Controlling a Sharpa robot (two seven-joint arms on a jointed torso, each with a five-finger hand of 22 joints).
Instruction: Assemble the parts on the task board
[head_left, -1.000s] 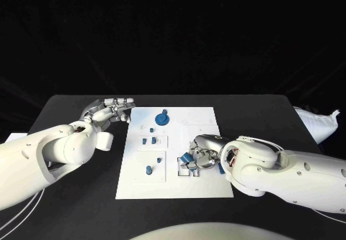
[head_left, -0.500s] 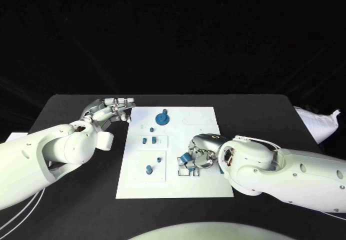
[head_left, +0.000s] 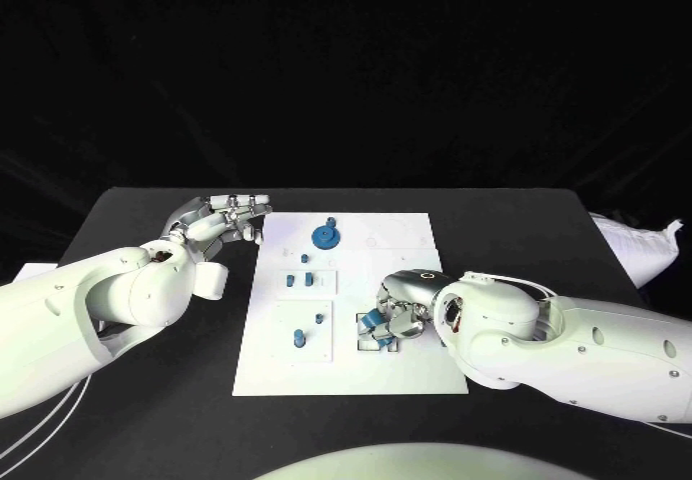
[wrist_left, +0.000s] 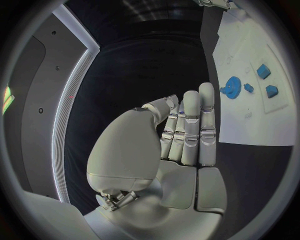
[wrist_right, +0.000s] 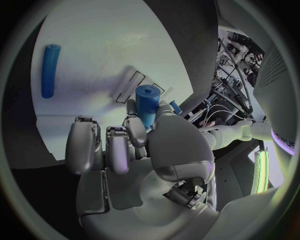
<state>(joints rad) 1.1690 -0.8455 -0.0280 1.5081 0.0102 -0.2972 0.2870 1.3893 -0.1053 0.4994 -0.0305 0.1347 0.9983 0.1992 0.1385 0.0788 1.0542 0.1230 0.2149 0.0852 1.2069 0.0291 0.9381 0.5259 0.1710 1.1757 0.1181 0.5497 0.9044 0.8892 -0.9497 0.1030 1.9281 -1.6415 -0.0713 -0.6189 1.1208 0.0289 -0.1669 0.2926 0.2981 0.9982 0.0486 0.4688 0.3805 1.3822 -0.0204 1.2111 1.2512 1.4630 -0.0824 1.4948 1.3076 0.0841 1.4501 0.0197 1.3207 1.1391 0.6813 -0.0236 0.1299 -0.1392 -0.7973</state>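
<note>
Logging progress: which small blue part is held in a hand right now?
The blue cylinder gripped by the right hand; the blue gear and other pieces lie untouched on the board.

One task board (head_left: 411, 375), one blue gear (head_left: 326, 238), two hands: left (head_left: 219, 220), right (head_left: 401, 308); several small blue parts, exact count unclear.

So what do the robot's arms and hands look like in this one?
Both arms are bulky, smooth, glossy white shells with small dark screw points. The left arm has thin white cables trailing beneath it. The right arm has pale cables looping at the wrist. The left hand and right hand are silver-grey metal with segmented fingers and broad rounded thumb housings.
</note>
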